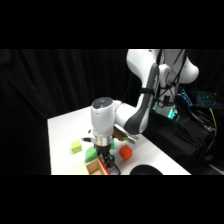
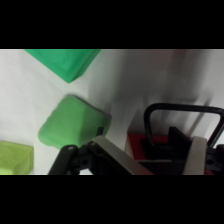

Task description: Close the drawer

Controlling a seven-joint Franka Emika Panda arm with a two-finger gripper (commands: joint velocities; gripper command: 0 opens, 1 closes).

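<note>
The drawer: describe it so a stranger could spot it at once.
Follow the white arm down to its gripper at the near edge of the white table. Directly beneath it sits the drawer, a small tan wooden box. Unlike the green blocks and orange-red cube beside it, it has a black loop handle.

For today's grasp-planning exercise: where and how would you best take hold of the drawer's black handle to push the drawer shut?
Probably the top bar of the black loop handle, which stands proud of the drawer's red front. Come from above, where the gripper already hangs, one finger on each side of the bar. The open loop leaves room for a finger, and the green blocks lie to one side.
</note>
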